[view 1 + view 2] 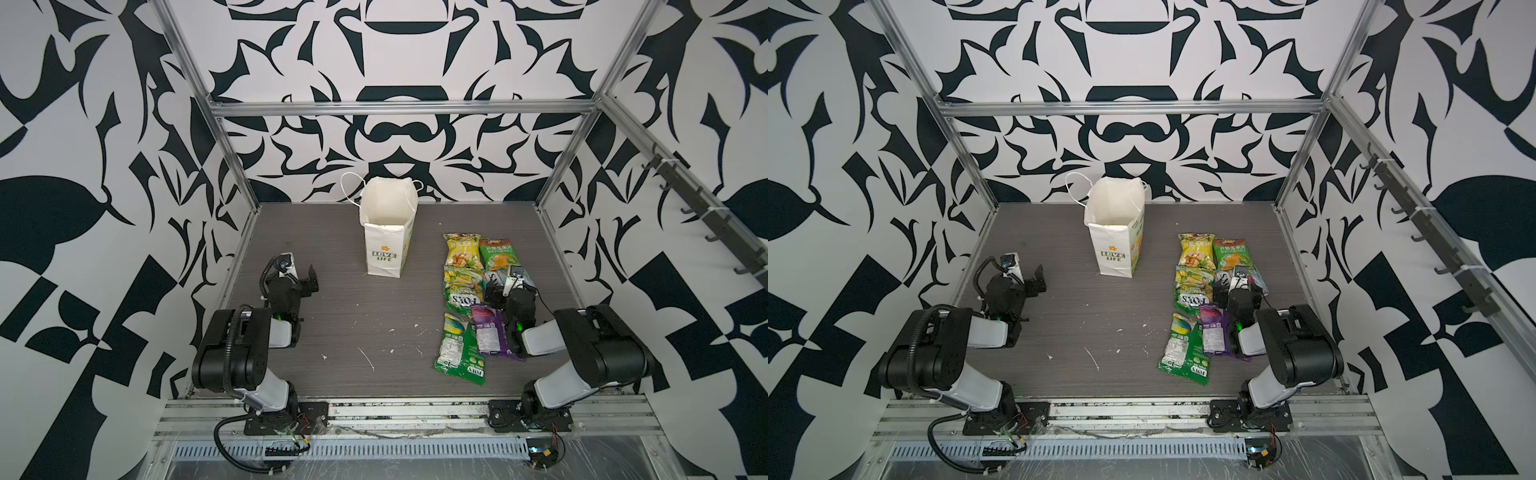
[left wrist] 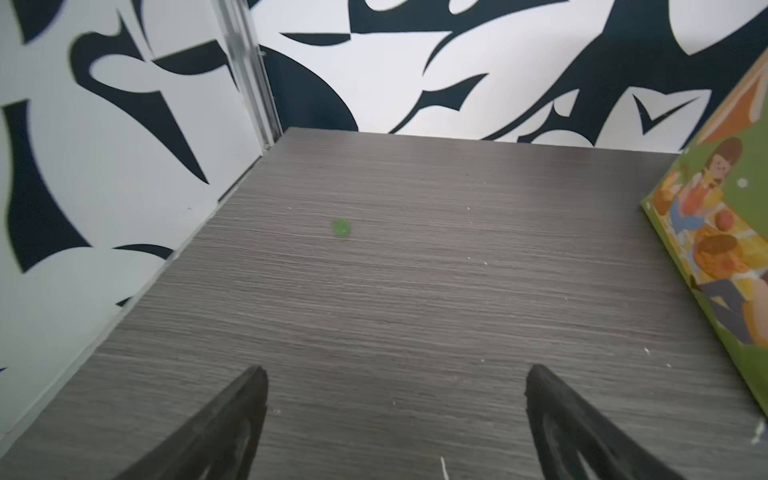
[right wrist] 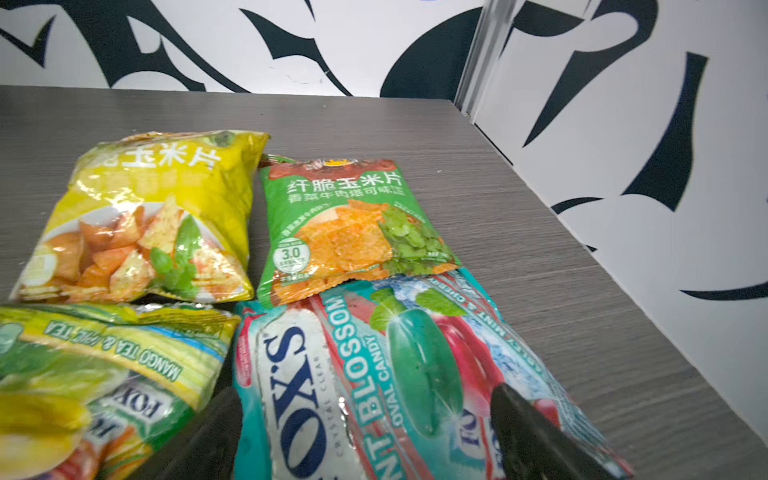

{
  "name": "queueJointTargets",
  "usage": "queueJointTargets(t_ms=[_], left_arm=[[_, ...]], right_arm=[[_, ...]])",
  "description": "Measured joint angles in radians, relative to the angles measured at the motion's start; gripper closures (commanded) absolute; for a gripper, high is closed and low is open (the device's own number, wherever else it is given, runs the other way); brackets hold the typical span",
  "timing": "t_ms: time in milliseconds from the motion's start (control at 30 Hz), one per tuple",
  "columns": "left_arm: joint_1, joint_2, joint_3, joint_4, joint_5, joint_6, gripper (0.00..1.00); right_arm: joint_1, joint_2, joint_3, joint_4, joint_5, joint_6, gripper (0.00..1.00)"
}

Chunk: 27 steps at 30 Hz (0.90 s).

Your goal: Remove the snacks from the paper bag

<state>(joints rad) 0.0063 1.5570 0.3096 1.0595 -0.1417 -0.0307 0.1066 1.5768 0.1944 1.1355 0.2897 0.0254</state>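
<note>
Six snacks (image 1: pixel 463 291) are lying flat on the desk (image 1: pixel 353 324), all outside the paper bag (image 1: pixel 384 249) and to its right, in two rough columns running near to far. White flecks (image 1: pixel 365 359) are dotting the desk nearer than the bag.

Nearest, a green FOX'S packet (image 1: pixel 455 353) is lying with its long axis near-to-far and its lettering toward the near edge. A purple packet (image 1: pixel 492 332) is touching its right side and pointing the same way.

Beyond these, the right tool (image 3: pixel 368 392) is sitting over a teal packet (image 3: pixel 361 357) with its fingers spread wide apart, gripping nothing. I cannot tell whether the tips are touching the wrapper. The right arm is hiding part of the teal and purple packets in both top views. A mango tea packet (image 3: pixel 124 361) is lying just beside the teal one, on the bag's side.

Left of the bag, the left tool (image 2: pixel 395 382) is hanging above bare desk, fingers wide apart and holding nothing.

Farther on, a yellow chip packet (image 3: pixel 158 216) and a green chip packet (image 3: pixel 345 220) are lying side by side, tops pointing away.

Farthest back, the bag is standing upright with its mouth opening upward and its narrow LOVE LIFE side facing the near edge.
</note>
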Motion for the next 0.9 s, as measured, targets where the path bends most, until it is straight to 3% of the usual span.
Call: queueJointTargets(t_ms=[167, 233, 300, 900], left_arm=[[0.036, 0.000, 0.045, -0.118, 0.014, -0.031, 0.01], [0.062, 0.000, 0.064, -0.137, 0.014, -0.046, 0.01], [0.076, 0.000, 0.069, -0.146, 0.014, -0.056, 0.01], [0.075, 0.000, 0.069, -0.171, 0.027, -0.074, 0.01]], right_arm=[[0.000, -0.002, 0.053, -0.081, -0.001, -0.001, 0.00], [0.000, -0.002, 0.108, -0.140, -0.003, -0.001, 0.04], [-0.001, -0.002, 0.138, -0.150, -0.006, -0.004, 0.00], [-0.001, -0.005, 0.140, -0.217, -0.042, -0.011, 0.00]])
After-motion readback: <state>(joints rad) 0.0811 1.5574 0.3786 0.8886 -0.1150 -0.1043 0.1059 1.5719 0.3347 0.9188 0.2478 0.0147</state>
